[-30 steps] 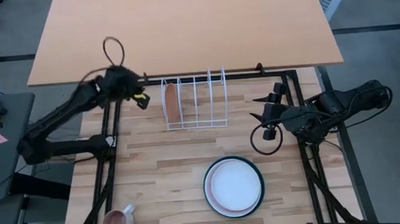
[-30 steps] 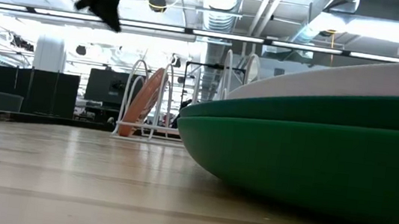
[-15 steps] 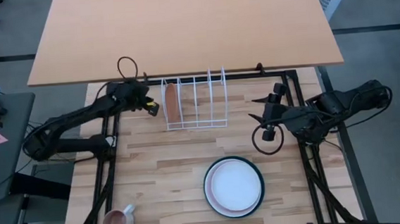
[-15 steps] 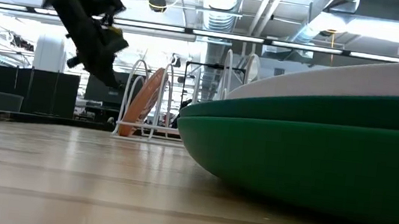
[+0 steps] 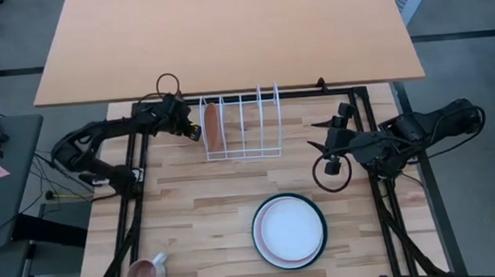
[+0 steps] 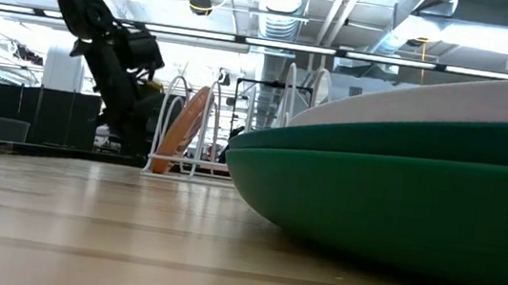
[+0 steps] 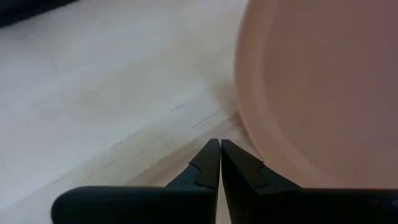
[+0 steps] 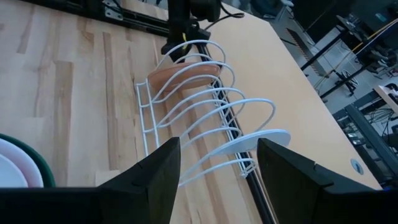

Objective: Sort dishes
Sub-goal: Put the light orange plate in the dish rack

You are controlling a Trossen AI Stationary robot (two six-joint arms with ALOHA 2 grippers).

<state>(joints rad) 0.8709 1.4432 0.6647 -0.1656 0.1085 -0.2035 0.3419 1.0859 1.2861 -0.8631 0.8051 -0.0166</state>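
Nearest us on the worktop (image 5: 191, 203) lies a flat stack: a white plate (image 5: 289, 227) on a pink plate (image 5: 278, 259) in a dark green plate (image 5: 290, 231), faces up. Beyond, an orange-brown plate (image 5: 214, 128) stands on edge in the wire rack (image 5: 242, 126), its long axis running front to back. Our left gripper (image 5: 193, 132), closed and empty, sits just beside it; our right gripper (image 5: 315, 136) waits with fingers spread, right of the rack.

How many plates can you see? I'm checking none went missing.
5: an orange-brown plate and a white plate upright in the white wire rack; white plate, pink plate and dark green plate stacked. More may hide beneath.
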